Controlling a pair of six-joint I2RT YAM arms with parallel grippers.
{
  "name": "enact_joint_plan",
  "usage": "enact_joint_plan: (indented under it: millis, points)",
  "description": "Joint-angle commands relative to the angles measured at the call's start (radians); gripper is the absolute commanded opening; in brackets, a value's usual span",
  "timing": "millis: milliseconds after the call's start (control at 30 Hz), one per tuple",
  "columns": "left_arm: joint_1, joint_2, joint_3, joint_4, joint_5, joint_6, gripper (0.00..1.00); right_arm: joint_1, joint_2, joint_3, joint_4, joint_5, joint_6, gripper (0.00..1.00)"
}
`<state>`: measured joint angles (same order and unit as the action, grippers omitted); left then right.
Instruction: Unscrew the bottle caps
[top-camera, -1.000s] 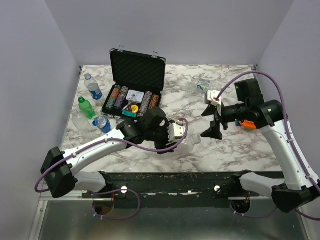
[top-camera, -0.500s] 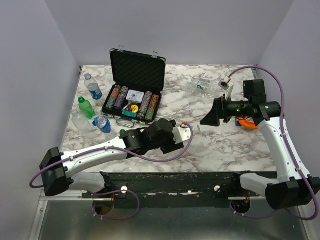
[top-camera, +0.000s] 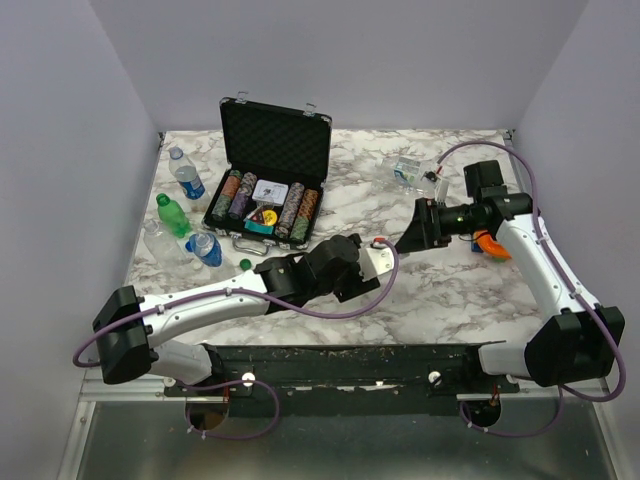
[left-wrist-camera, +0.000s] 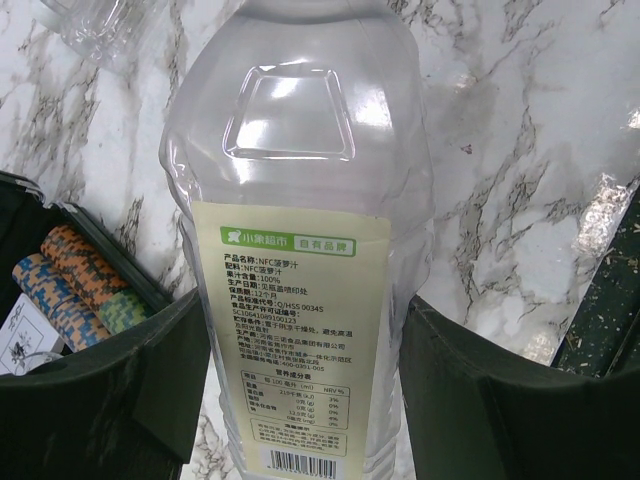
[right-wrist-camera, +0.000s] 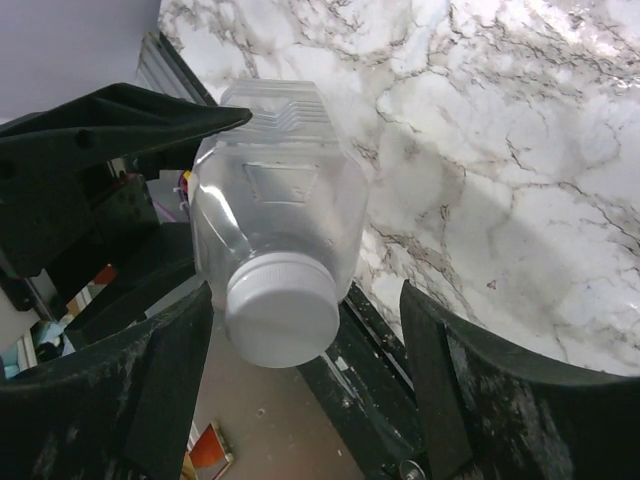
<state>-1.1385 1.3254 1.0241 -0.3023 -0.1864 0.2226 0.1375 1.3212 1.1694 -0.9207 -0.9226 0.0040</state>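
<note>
My left gripper (top-camera: 368, 262) is shut on a clear bottle with a pale label (left-wrist-camera: 305, 250) and holds it above the table, neck pointing right. In the left wrist view its fingers (left-wrist-camera: 110, 400) press both sides of the label. The bottle's white cap (right-wrist-camera: 283, 310) is on and faces my right gripper (right-wrist-camera: 305, 300). That gripper is open, with the cap between its jaws, nearer the left finger (right-wrist-camera: 120, 400) and touching neither. From above, the right gripper (top-camera: 412, 237) meets the bottle (top-camera: 390, 250) near the table's middle front.
An open black chip case (top-camera: 270, 185) stands at the back left. Several bottles (top-camera: 185, 175) lie left of it, one of them green (top-camera: 172, 215), with a loose green cap (top-camera: 245, 263). A clear bottle (top-camera: 408, 170) lies at the back right. An orange object (top-camera: 490, 245) sits by the right arm.
My left gripper has moved the bottle slightly toward the back and kept its cap to the right. My right gripper has come down and turned and now has its open jaws around the cap.
</note>
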Motion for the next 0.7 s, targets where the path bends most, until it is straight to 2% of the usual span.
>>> enact_joint_plan:
  millis: [0,67,167,367,433,533,667]
  points:
    - [-0.007,0.009,0.025,0.035,-0.013,-0.015,0.0,0.007,-0.004,0.03,-0.006,-0.082,0.007,0.81]
    - [-0.007,0.009,0.022,0.037,-0.012,-0.016,0.0,0.007,-0.005,0.033,-0.006,-0.097,0.007,0.78]
    - [-0.006,0.011,0.019,0.035,-0.012,-0.016,0.0,0.007,-0.007,0.035,-0.01,-0.11,0.007,0.67]
    - [-0.007,0.001,0.005,0.046,-0.015,-0.02,0.0,0.007,-0.019,0.033,-0.024,-0.15,-0.041,0.33]
    - [-0.006,-0.006,-0.005,0.058,0.002,-0.028,0.0,0.008,-0.025,0.036,-0.033,-0.16,-0.061,0.26]
    - [0.006,-0.025,-0.021,0.068,0.077,-0.037,0.0,0.019,-0.033,0.056,-0.07,-0.185,-0.136,0.2]
    - [0.081,-0.087,-0.05,0.092,0.348,-0.06,0.0,0.063,-0.053,0.096,-0.139,-0.171,-0.316,0.1]
